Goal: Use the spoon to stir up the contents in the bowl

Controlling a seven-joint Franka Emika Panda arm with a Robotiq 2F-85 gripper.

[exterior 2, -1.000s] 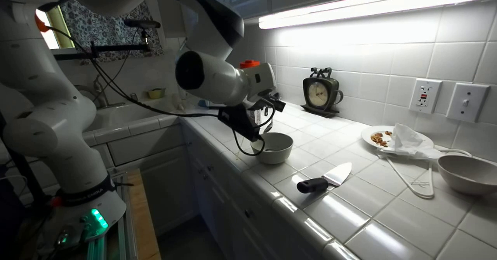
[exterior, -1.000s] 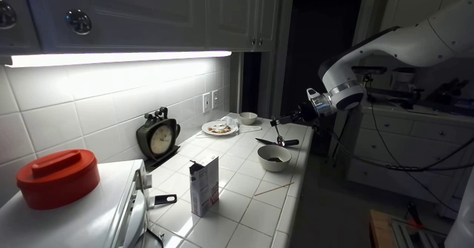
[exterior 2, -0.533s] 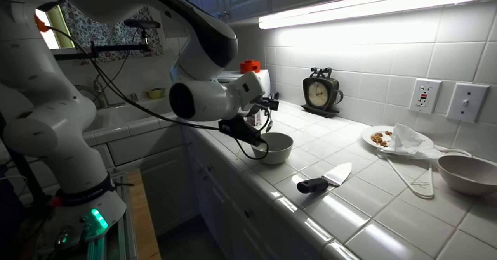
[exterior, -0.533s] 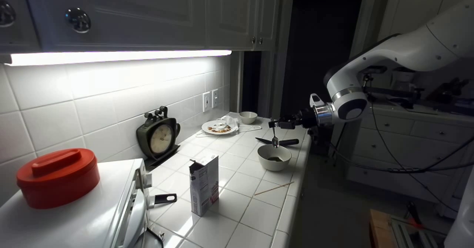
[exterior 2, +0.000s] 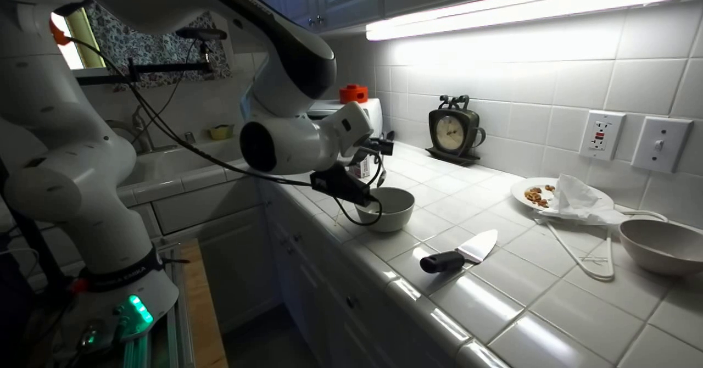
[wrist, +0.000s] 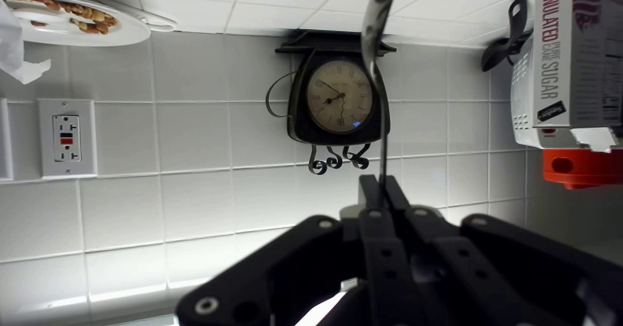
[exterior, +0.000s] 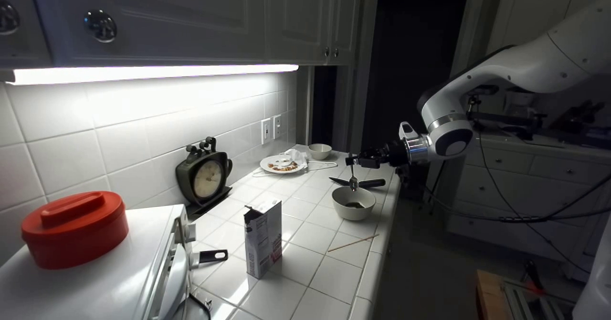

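Note:
The spoon (exterior: 353,183) hangs with its head down from my gripper (exterior: 352,160). It is slim, dark and shiny. In the wrist view the spoon (wrist: 372,29) runs up from between the fingertips, and my gripper (wrist: 383,190) is shut on its handle. The pale grey bowl (exterior: 353,213) stands on the counter below, with something dark in its bottom. The spoon's head is close above the bowl's far rim in an exterior view. In another exterior view the spoon's head (exterior 2: 381,178) shows just above the bowl (exterior 2: 388,221); the gripper's tips are hard to make out there.
A cake server (exterior 2: 460,252) lies near the bowl. A thin stick (exterior: 353,243) and a sugar box (exterior: 264,241) are on the nearer counter. A plate with food (exterior 2: 519,192) and a second bowl (exterior 2: 662,247) stand farther along. A clock (exterior: 205,179) stands against the wall.
My gripper has tipped to nearly level, and the spoon has swung from slanted to nearly upright, shifting slightly left in an exterior view. In the last half second it has barely moved.

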